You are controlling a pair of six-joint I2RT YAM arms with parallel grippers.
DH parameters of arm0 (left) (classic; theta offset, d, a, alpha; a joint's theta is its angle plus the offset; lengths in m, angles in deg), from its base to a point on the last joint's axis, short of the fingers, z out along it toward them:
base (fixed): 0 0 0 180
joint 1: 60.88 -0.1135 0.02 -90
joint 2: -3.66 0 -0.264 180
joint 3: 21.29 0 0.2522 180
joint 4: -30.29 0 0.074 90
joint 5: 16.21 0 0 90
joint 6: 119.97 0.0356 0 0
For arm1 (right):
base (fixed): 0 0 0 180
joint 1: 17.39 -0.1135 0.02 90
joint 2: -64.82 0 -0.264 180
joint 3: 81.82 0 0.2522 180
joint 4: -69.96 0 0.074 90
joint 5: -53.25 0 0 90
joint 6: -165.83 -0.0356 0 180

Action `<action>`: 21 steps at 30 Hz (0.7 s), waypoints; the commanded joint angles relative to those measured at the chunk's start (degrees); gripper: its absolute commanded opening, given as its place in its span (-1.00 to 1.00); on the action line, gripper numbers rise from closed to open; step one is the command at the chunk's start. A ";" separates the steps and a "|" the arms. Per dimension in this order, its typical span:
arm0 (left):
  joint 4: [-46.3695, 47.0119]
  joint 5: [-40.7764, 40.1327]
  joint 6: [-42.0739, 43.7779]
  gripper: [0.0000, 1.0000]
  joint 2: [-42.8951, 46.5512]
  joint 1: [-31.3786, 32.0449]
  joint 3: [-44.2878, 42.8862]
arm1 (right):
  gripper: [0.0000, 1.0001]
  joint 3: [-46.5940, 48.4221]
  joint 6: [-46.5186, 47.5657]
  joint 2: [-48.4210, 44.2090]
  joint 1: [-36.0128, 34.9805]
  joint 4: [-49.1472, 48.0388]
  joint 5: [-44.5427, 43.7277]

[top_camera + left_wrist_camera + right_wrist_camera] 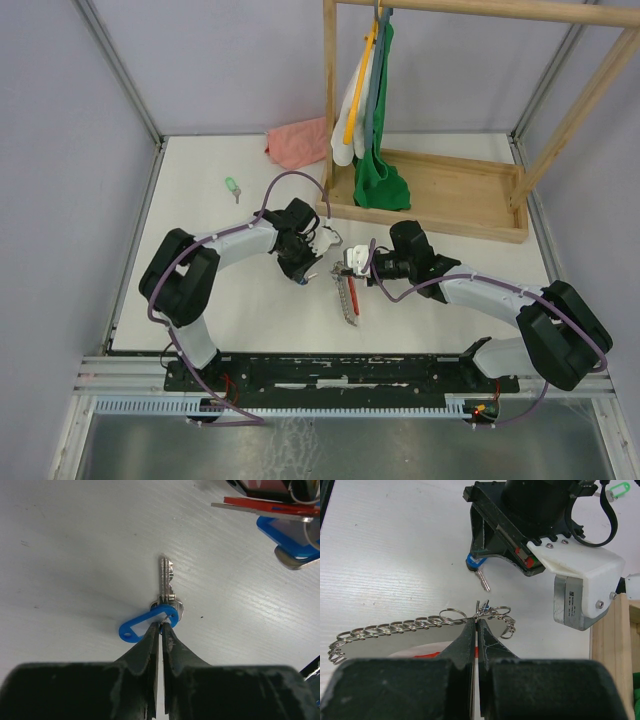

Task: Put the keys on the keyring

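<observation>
The left claw [160, 626] pinches the blue key [165, 587] by its head at the centre of the worktop [65, 555]. The right claw [476, 622] clamps the keyring [452, 616] at its ring end. The green key [233, 187] lies at 10 o'clock. Expect light, stiff, slick keys; grip the plastic head.

Blue key [165, 587]: silver blade, blue oval tag, pinched at the head between the left fingers [147, 652], blade angled down toward the desk.

Green key [232, 186]: flat on the desk, far left, well apart.

Keyring [395, 627]: chain of linked silver rings with red strap, one end clamped by the right fingers [465, 642].
</observation>
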 commanded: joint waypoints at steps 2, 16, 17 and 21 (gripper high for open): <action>-0.87 3.02 0.75 -0.90 0.86 -0.20 -1.42 | -0.98 0.26 0.57 -1.96 0.36 -1.90 1.53; 19.85 -3.19 -11.84 -0.95 16.37 0.49 8.95 | -0.98 -0.81 -2.39 -4.18 0.60 -5.23 -0.62; 23.15 -3.56 -12.44 -0.95 18.62 0.79 11.01 | -0.98 -0.59 -3.07 -4.08 0.68 -5.64 -0.66; 39.58 -4.75 -15.09 -0.95 26.17 1.45 19.47 | -0.98 1.70 -7.80 -3.46 0.60 -5.87 -1.52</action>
